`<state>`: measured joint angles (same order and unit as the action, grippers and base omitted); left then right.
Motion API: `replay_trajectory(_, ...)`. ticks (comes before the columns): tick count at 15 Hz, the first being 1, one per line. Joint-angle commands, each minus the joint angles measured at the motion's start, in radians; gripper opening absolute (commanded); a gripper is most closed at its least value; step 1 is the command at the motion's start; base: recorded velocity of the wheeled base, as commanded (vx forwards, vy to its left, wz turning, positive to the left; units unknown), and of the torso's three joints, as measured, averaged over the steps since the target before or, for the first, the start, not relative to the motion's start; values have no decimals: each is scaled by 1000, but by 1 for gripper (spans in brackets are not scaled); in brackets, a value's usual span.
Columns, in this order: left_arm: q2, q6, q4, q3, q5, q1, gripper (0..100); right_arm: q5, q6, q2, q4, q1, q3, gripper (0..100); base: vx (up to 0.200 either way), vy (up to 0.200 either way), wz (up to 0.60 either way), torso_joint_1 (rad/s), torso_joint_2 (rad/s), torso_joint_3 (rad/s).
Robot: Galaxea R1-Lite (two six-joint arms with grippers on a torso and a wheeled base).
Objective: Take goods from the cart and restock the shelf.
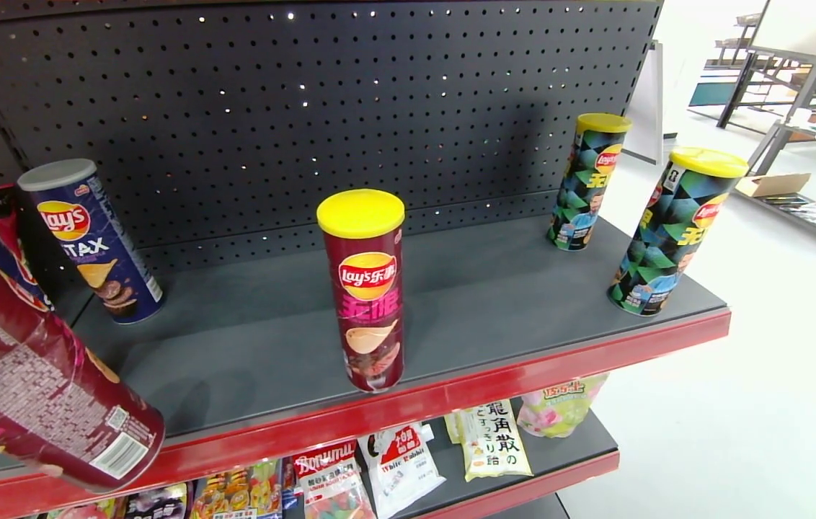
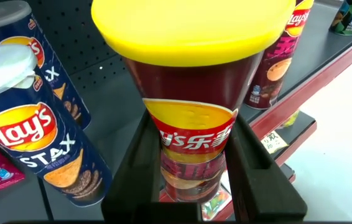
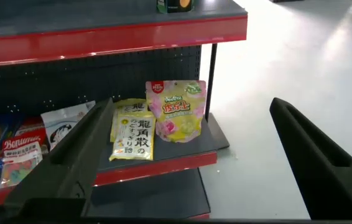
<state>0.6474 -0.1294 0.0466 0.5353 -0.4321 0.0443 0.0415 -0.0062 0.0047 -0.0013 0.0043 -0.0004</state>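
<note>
My left gripper (image 2: pixel 191 177) is shut on a maroon chip can with a yellow lid (image 2: pixel 191 118). In the head view that can (image 1: pixel 40 389) is tilted at the lower left, over the front edge of the grey shelf (image 1: pixel 249 346). A second maroon can (image 1: pixel 368 288) stands upright near the shelf's front middle. Two blue chip cans (image 1: pixel 91 238) stand at the shelf's left, close to the held can. My right gripper (image 3: pixel 194 155) is open and holds nothing, lower down facing the shelf below.
Two green-patterned cans with yellow lids (image 1: pixel 675 231) (image 1: pixel 588 180) stand at the shelf's right end. The shelf has a red front lip (image 1: pixel 451 393) and a black pegboard back (image 1: pixel 307 108). Snack bags (image 3: pixel 176 109) lie on the lower shelf. White floor lies to the right.
</note>
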Motion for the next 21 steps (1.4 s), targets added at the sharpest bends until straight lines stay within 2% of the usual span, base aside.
replay_trajectory(1, -9, 1, -1, -8, -11, 0, 0, -2, 11, -2, 0, 0, 0, 100, 0, 0, 0, 0, 0, 0)
replay_trajectory(7, 35, -3, 4, -20, -65, 0, 0, -2, 11, -2, 0, 0, 0, 100, 0, 0, 0, 0, 0, 0)
replay_trajectory(9, 115, -21, 12, -18, -71, 0, 0, -2, 11, -2, 0, 0, 0, 100, 0, 0, 0, 0, 0, 0)
replay_trajectory(10, 167, -47, 42, -18, -71, -1, 0, -2, 11, -2, 0, 0, 0, 100, 0, 0, 0, 0, 0, 0)
replay_trajectory(11, 224, -61, 96, -18, -71, -20, 0, -2, 11, -2, 0, 0, 0, 100, 0, 0, 0, 0, 0, 0)
replay_trajectory(14, 399, -61, 289, 11, -54, -118, 0, -2, 11, -2, 0, 0, 0, 100, 0, 0, 0, 0, 0, 0)
replay_trajectory(15, 431, -61, 311, 29, -48, -132, 0, -2, 11, -2, 0, 0, 0, 100, 0, 0, 0, 0, 0, 0)
replay_trajectory(16, 508, -59, 335, 91, -36, -158, 0, -2, 11, -2, 0, 0, 0, 100, 0, 0, 0, 0, 0, 0)
replay_trajectory(17, 541, -58, 340, 120, -37, -161, 0, -2, 11, -2, 0, 0, 0, 100, 0, 0, 0, 0, 0, 0)
replay_trajectory(19, 633, -55, 343, 181, -33, -207, 0, -2, 11, -2, 0, 0, 0, 100, 0, 0, 0, 0, 0, 0)
replay_trajectory(21, 733, -53, 415, 235, -25, -234, 0, -2, 11, -2, 0, 0, 0, 100, 0, 0, 0, 0, 0, 0)
